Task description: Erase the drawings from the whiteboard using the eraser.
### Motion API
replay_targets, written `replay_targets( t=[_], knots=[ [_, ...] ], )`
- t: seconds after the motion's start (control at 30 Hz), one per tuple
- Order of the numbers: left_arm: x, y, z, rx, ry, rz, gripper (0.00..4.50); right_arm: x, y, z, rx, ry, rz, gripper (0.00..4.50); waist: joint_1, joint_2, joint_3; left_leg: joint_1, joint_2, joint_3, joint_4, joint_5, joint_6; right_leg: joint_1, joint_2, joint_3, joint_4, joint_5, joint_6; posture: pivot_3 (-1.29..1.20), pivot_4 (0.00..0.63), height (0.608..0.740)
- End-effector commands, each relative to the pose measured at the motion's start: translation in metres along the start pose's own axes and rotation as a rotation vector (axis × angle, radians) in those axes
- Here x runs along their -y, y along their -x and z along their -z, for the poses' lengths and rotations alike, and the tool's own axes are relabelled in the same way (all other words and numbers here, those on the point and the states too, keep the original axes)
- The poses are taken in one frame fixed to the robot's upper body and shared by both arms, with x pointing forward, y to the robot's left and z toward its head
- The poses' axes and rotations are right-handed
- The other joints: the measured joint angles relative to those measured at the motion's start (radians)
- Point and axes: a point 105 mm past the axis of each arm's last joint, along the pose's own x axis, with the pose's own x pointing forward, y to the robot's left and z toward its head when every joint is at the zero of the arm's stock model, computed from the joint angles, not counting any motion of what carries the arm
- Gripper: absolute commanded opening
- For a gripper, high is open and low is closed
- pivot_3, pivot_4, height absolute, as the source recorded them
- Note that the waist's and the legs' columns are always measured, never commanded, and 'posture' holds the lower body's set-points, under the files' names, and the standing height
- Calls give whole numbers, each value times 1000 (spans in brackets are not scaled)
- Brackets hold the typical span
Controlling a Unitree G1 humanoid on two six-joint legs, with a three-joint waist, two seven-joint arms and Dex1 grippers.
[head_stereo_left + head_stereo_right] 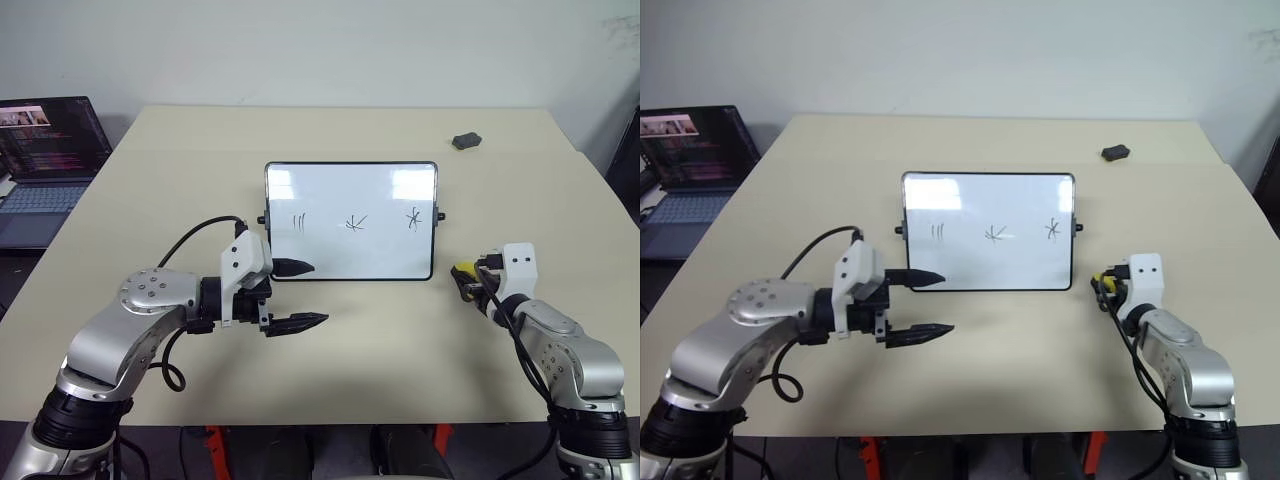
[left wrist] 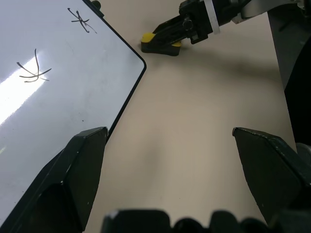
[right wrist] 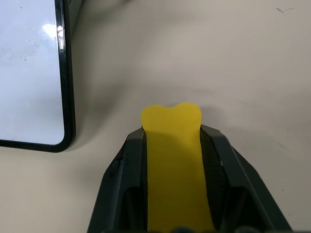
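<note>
The right gripper [image 3: 172, 138] is clenched on the eraser [image 3: 173, 160], lower right beside the board [image 1: 350, 220]. The left gripper [image 1: 303, 294] hangs released at the board's lower-left corner. All three drawings [image 1: 355, 222] remain. A dark lump [image 1: 466, 140], perhaps rubber, lies upper right; a laptop [image 1: 45, 160] sits at the far left.

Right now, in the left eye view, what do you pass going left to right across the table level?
laptop → left gripper → three vertical strokes → star-like squiggle → asterisk → eraser, clamped in the right gripper
</note>
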Motion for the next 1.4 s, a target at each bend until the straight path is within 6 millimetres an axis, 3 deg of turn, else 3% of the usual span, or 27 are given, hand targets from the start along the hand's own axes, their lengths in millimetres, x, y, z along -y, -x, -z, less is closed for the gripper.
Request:
replay_targets(
  t=[0.03,0.33,0.53,0.67,0.73,0.83,0.9,1.03,1.2,1.4],
  knots=[
    [-1,0,-8,28,-35,-40,4500,0,4,-18,86,21,-8,1127,0,0,0,0,0,0,0,0,0,0,0,0,0,0,0,0,150,740],
    [-25,-2,-7,31,15,-227,4500,-16,25,-78,391,149,-91,1126,1,0,0,0,0,0,0,0,0,0,0,0,0,0,0,0,150,740],
    [-28,-10,-8,21,53,-240,4500,-43,5,-128,602,195,-94,1126,-10,0,0,1,1,0,0,0,0,0,1,0,2,0,0,0,150,740],
    [-24,-13,-11,24,45,-209,4500,-78,-12,-140,666,203,-178,1123,-8,0,0,1,1,0,0,0,0,0,1,0,1,0,0,0,150,740],
    [-25,-12,-10,19,33,-210,4500,-95,-22,-136,659,243,-227,1123,-7,0,0,-1,1,0,0,0,-1,-1,1,0,0,0,0,0,150,740],
    [-24,-10,-11,24,27,-212,4500,-100,-33,-128,641,263,-235,1123,-2,0,0,-1,0,0,0,0,-1,-2,-1,0,0,0,0,0,150,740],
    [-23,-8,-11,24,23,-210,4500,-93,-43,-118,609,279,-200,1123,3,0,0,-2,0,0,0,0,0,-2,-1,-1,0,0,0,0,150,740],
    [-22,-6,-12,26,12,-211,4500,-61,-55,-104,578,283,-46,1123,2,-1,0,-1,0,0,1,0,0,-1,-1,0,1,0,0,0,150,740],
    [-22,-4,-14,28,8,-214,4500,-54,-58,-86,530,301,-46,1123,1,-1,-1,2,0,0,2,0,0,1,-1,0,3,0,0,0,150,740],
    [-22,-5,-17,32,3,-211,4500,-80,-63,-24,312,338,-188,1123,-1,-5,-5,3,0,0,2,0,0,3,-1,0,3,0,0,0,150,740]
  ],
)
